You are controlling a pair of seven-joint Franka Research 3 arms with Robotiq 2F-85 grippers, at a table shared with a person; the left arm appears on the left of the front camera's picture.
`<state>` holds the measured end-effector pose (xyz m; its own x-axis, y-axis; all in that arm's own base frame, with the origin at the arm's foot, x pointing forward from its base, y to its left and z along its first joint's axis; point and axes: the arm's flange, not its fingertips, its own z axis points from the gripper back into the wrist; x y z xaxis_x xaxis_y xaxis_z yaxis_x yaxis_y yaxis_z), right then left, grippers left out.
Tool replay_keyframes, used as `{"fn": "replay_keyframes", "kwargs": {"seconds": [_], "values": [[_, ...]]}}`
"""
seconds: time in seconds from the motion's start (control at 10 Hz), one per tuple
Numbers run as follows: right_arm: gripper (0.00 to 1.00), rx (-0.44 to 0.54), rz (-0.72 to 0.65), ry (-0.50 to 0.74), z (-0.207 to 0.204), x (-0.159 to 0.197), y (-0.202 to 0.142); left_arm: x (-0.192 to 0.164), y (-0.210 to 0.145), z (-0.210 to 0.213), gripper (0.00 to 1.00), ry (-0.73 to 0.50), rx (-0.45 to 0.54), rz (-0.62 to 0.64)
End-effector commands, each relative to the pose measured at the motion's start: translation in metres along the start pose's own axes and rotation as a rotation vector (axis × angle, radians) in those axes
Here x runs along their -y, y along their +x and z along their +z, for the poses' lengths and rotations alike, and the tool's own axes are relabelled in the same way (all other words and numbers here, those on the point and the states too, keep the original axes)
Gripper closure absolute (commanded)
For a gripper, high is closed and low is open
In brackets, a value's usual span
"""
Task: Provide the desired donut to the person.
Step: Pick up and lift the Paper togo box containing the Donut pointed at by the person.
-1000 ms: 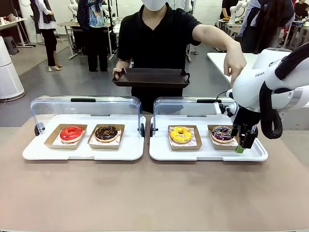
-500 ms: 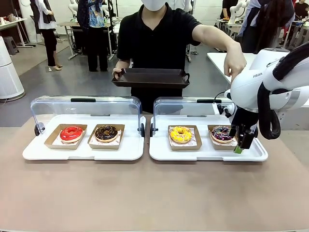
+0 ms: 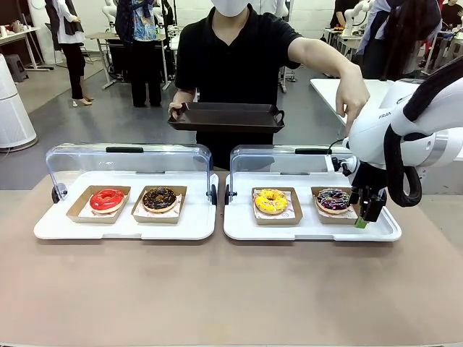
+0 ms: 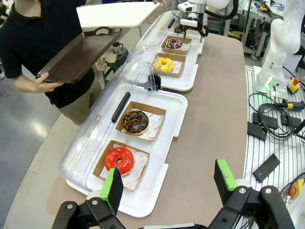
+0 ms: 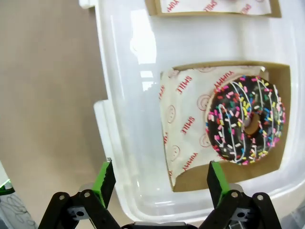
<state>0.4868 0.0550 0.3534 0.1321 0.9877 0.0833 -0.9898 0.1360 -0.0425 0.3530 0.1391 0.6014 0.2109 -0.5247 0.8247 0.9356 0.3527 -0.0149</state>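
- Two trays, left tray (image 3: 123, 231) and right tray (image 3: 311, 233), lie side by side on a tan table (image 3: 231, 289), clear lids (image 3: 130, 155) swung back. A grey-floored hall with more tables lies beyond.
- Right gripper (image 3: 367, 218) hovers low over the right tray's near outer corner, jaws apart and empty.
- Sprinkle donut (image 3: 333, 199) sits just beside it, toward the table's middle. In the right wrist view it lies ahead and right of the fingers (image 5: 107, 177). It lies flat, hole up, round, in a card boat (image 5: 178, 183).
- Yellow donut (image 3: 271, 200) comes next past it. Chocolate donut (image 3: 159, 198) and red donut (image 3: 107, 199) sit side by side, in the left tray.
- Left gripper (image 4: 169, 180), jaws apart and empty, hangs high off the table's end, with the red donut nearest ahead.
- Person (image 3: 235, 58) stands past the trays holding a dark tray (image 3: 226, 116). The other hand (image 3: 354, 94) reaches above the right gripper, fingers down.
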Motion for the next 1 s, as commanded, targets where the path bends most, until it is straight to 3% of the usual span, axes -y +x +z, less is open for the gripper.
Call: {"fn": "replay_keyframes", "kwargs": {"seconds": [0.0, 0.9], "values": [[0.0, -0.001, -0.004, -0.006, -0.006, 0.014, -0.007, 0.0, -0.001, 0.003, 0.0, -0.008, 0.007, 0.0], [0.0, 0.0, -0.029, 0.042, -0.027, 0.027, -0.019, 0.0, -0.001, 0.003, 0.0, -0.008, 0.007, 0.0]]}}
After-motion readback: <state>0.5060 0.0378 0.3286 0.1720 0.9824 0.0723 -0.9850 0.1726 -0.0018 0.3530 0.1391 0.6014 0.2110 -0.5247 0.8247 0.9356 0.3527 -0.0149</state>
